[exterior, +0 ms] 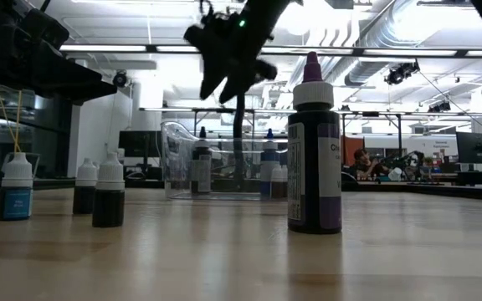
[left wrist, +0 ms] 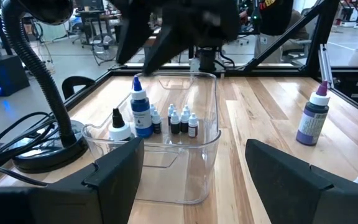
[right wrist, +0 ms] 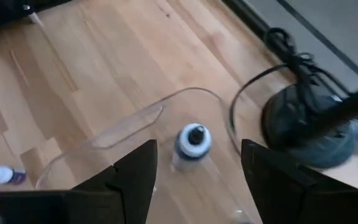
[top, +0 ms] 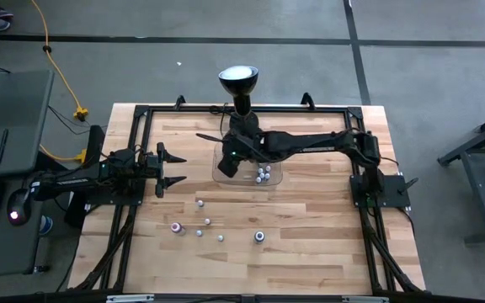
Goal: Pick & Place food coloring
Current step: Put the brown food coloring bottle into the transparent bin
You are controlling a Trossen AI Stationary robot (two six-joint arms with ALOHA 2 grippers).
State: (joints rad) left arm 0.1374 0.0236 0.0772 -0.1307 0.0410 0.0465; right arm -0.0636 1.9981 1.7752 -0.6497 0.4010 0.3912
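The right end effector (right wrist: 194,165) hangs wide and empty directly over an upright black-capped bottle (right wrist: 192,142) standing in the clear tray (top: 274,178) near the desk's far edge, while loose bottles (top: 202,224) stand toward the near edge.

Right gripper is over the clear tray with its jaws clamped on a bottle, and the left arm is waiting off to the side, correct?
Not quite. The right gripper is over the clear tray, but its jaws stand open and empty; the black-capped bottle stands in the tray below them, as the right wrist view shows. The left gripper does wait at the side.
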